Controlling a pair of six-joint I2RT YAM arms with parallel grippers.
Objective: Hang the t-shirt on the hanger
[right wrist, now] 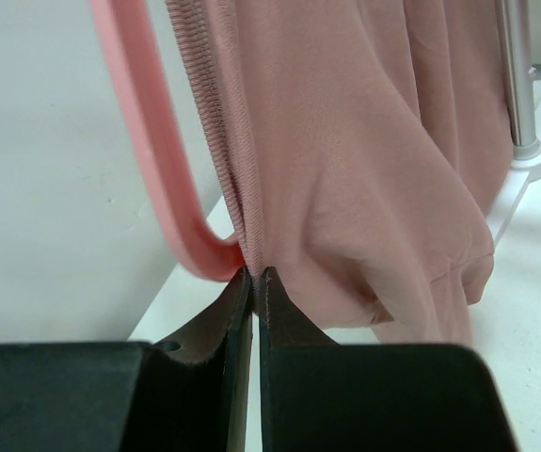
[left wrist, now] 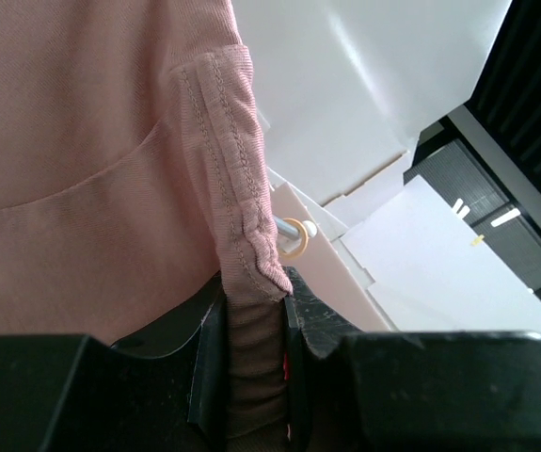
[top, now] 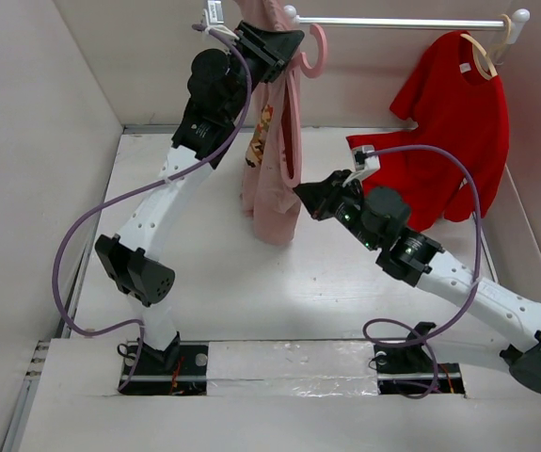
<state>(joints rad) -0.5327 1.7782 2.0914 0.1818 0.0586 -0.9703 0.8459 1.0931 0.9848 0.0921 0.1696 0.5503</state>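
Note:
The dusty-pink t-shirt (top: pixel 272 198) hangs bunched from the back of the table space, its orange-and-brown graphic facing left. The pink hanger (top: pixel 319 52) has its hook up beside the rail and one arm running down along the shirt. My left gripper (top: pixel 284 42) is raised near the rail and is shut on a folded seam of the t-shirt (left wrist: pixel 82 141); the jaws grip it in the left wrist view (left wrist: pixel 254 330). My right gripper (top: pixel 300 196) is lower, shut on the shirt's ribbed edge (right wrist: pixel 345 141) right beside the hanger's curved end (right wrist: pixel 148 141); its tips pinch there (right wrist: pixel 254 275).
A bright red t-shirt (top: pixel 458 122) hangs on a beige wooden hanger (top: pixel 486 52) from the white rail (top: pixel 402 21) at the back right. A metal rack upright (right wrist: pixel 517 75) stands near the right gripper. White walls enclose the left, back and right sides.

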